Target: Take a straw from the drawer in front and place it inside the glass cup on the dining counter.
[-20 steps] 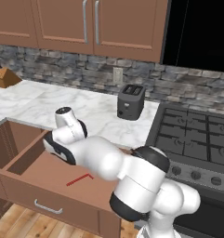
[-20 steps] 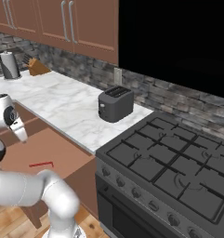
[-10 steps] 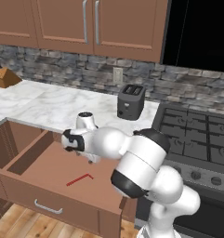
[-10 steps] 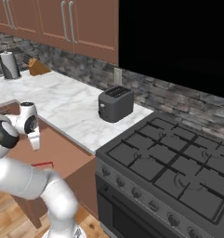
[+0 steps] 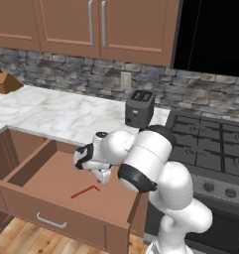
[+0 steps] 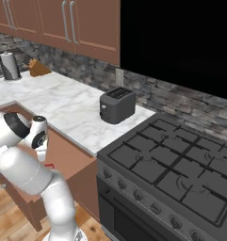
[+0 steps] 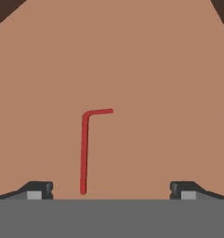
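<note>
The jaws (image 7: 108,190) are hanging wide open and empty over the open drawer (image 5: 51,225), the straw (image 7: 84,153) lying flat beneath, nearer one fingertip, bare wood all round.

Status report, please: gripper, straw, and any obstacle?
Gripper open, over the open drawer. Straw flat on drawer floor, between the fingertips, not gripped. Nothing else near it.
</note>
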Controlling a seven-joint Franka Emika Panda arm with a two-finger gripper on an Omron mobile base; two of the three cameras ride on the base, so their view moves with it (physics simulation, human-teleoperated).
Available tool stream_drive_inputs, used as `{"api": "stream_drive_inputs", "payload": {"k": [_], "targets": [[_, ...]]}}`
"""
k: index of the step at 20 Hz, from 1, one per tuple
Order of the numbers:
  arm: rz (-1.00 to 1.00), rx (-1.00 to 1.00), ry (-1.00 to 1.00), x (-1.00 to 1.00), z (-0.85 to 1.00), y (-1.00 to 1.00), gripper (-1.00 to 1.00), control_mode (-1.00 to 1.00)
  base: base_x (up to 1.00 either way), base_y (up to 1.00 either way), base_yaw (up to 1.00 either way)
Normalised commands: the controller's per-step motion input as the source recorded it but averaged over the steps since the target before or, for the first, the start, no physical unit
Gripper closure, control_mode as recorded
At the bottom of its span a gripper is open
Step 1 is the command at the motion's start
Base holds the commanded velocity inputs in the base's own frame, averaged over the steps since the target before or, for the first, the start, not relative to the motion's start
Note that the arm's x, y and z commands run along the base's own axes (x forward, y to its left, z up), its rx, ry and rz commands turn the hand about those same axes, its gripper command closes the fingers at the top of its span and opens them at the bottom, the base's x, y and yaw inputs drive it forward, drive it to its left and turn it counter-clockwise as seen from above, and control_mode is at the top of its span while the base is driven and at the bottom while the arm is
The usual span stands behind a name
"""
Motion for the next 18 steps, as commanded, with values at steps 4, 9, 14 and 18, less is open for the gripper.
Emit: {"api": "stream_drive_inputs", "payload": {"k": [4, 9, 14, 18], "targets": [[-0.12, 0.0, 0.0, 0.23, -0.23, 0.0, -1.0, -1.0, 0.0, 0.0, 0.0], [-0.03, 0.0, 0.0, 0.27, -0.15, 0.0, -1.0, -1.0, 0.0, 0.0, 0.0], [0.0, 0.0, 0.03, 0.19, -0.12, 0.0, -1.0, -1.0, 0.0, 0.0, 0.0], [0.0, 0.0, 0.14, 0.04, -0.22, 0.0, -1.0, -1.0, 0.0, 0.0, 0.0]]}}
